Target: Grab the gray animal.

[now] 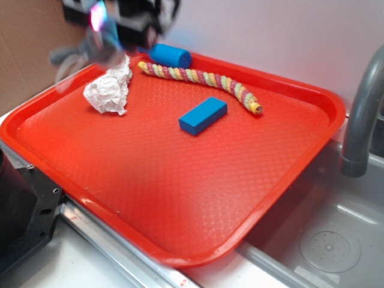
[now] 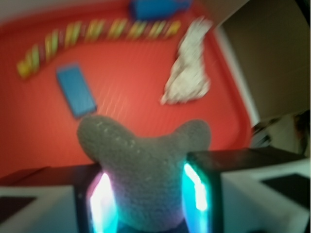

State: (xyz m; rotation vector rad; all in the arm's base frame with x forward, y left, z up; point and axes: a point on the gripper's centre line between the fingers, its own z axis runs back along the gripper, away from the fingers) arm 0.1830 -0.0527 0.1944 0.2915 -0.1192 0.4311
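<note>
In the exterior view, the black robot gripper (image 1: 105, 24) hung blurred over the far left corner of the textured red plastic tray (image 1: 180, 198), and the small soft gray plush animal (image 1: 81, 51) dangled from it, lifted clear of the tray surface just above and to the left of the crumpled white paper wad (image 1: 110, 89). A blue cylinder (image 1: 170, 56) lay against the tray's far rim, with the twisted yellow, pink and green rope (image 1: 201, 79) curving beside it toward the right, and a blue rectangular block (image 1: 203, 115) sat near the middle, apart from the rope. A curved gray faucet (image 1: 362, 114) stood over the metal sink (image 1: 330, 246) at the right. In the wrist view, the gripper (image 2: 148, 196) was clamped on the gray plush animal (image 2: 146, 165), its two glowing finger pads (image 2: 194, 191) pressed against the animal's sides while two stubby rounded limbs stuck out beyond them. Below, out of focus, lay the red tray (image 2: 131, 111), the blue block (image 2: 75, 90), the rope (image 2: 97, 36), the paper wad (image 2: 189, 68) and the blue cylinder (image 2: 155, 8).
</note>
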